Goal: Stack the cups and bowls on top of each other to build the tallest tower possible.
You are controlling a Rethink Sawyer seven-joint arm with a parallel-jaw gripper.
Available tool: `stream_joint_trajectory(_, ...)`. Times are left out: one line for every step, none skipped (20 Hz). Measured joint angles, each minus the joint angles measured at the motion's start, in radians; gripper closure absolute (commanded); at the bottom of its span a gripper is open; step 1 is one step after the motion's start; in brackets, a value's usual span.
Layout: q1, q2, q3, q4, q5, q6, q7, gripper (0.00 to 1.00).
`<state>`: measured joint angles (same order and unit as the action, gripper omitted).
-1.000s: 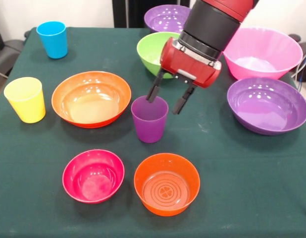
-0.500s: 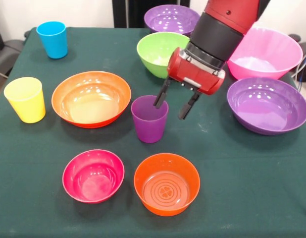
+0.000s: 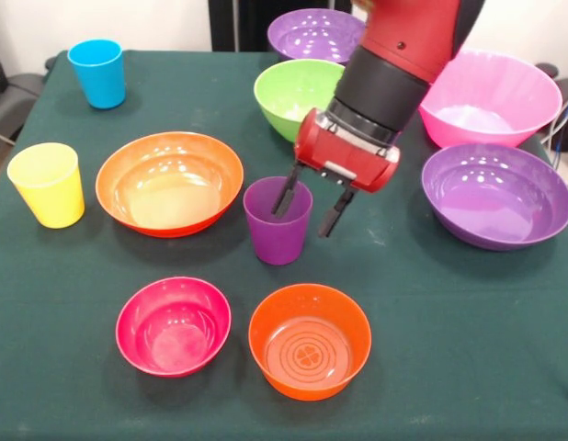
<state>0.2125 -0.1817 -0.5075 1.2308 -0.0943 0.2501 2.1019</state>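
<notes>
From left to right we see a glossy tapered yellow plastic cup (image 3: 47,184), a blue one (image 3: 97,73), a wide shallow orange bowl (image 3: 169,183), small round red (image 3: 173,325) and orange (image 3: 309,340) bowls, and an upright purple plastic tumbler (image 3: 278,220) at centre. The red gripper (image 3: 308,207) straddles this tumbler's right rim, its fingers moderately spread, one inside and one outside; we cannot tell whether they touch it. Nothing is stacked on the dark green cloth (image 3: 449,349).
</notes>
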Motion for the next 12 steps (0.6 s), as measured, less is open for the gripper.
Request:
stream_joint_trajectory(-0.005,0.003,0.001,0.000,0.000,-0.006,0.000,0.00)
stream_joint_trajectory(-0.015,0.009,0.002,0.001,0.000,-0.014,0.000,0.00)
stream_joint_trajectory(-0.019,0.012,0.002,0.002,0.000,-0.019,0.000,0.00)
stream_joint_trajectory(-0.020,0.012,0.002,0.002,0.000,-0.020,0.000,0.00)
stream_joint_trajectory(-0.024,0.015,0.002,0.002,0.000,-0.024,0.000,0.00)
stream_joint_trajectory(-0.027,0.016,0.002,0.003,0.000,-0.028,0.000,0.00)
stream_joint_trajectory(-0.029,0.017,0.002,0.003,0.000,-0.031,0.000,0.00)
stream_joint_trajectory(-0.030,0.017,0.002,0.004,0.000,-0.033,0.000,0.00)
stream_joint_trajectory(-0.030,0.017,0.002,0.004,0.000,-0.033,0.000,0.00)
stream_joint_trajectory(-0.030,0.017,0.002,0.005,0.000,-0.033,0.000,0.00)
stream_joint_trajectory(-0.030,0.017,0.002,0.005,0.000,-0.033,0.000,0.00)
stream_joint_trajectory(-0.030,0.017,0.002,0.005,0.000,-0.033,0.000,0.00)
